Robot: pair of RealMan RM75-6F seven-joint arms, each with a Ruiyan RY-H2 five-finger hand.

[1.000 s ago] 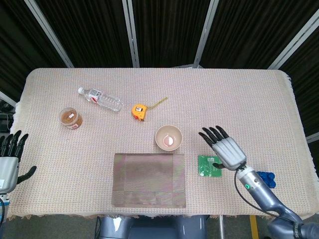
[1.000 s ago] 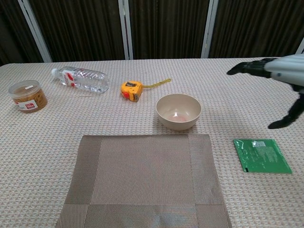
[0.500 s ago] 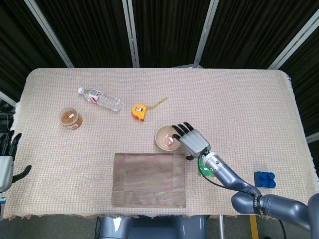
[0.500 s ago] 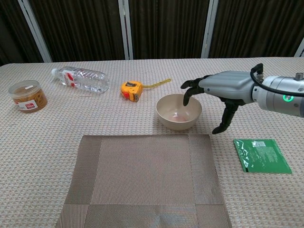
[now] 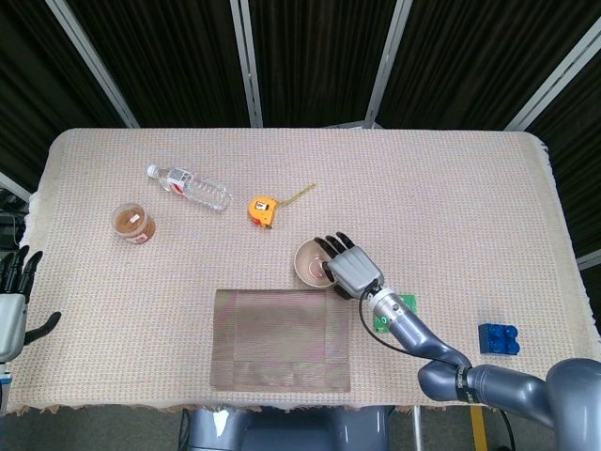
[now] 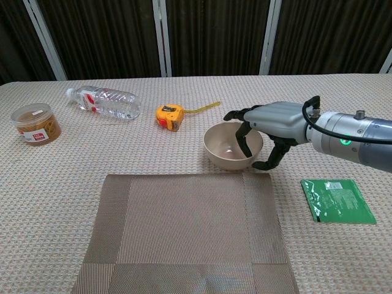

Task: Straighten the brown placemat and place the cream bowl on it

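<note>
We counted one of each: one brown placemat [image 6: 187, 233], one cream bowl [image 6: 229, 146], one clear bottle [image 6: 104, 101], one tub [image 6: 37, 124], one yellow tape measure [image 6: 168, 116], one green packet [image 6: 337, 200], one blue block [image 5: 499, 338] (head view only).

Containers:
- Bowl was tipped slightly, showed nothing inside beyond the fingers [image 6: 245, 138] reaching into it.
- Bottle lay on its side, white cap toward the left table edge in the chest view, contents clear.
- Tub stood upright with a clear lid, brown stuff inside.
- Packet lay flat and sealed.

Labels: the bottle had a red and white band, the tub a red and white label, and the packet carried pale print. We couldn't read any of it.

Right hand [image 6: 269, 125] sat on the bowl's right rim, fingers hooked over and into the bowl, thumb [image 6: 269, 160] down the outer wall near the mat's far right corner. It looked like a pinch on the rim.

Left hand [image 5: 13, 301] was at the left table edge, head view only, fingers spread apart, holding nothing.

Bowl sat on the tablecloth [image 6: 343, 110] just beyond the placemat's far edge, not on the mat. Placemat lay flat near the front edge, its edges roughly square to the table.
</note>
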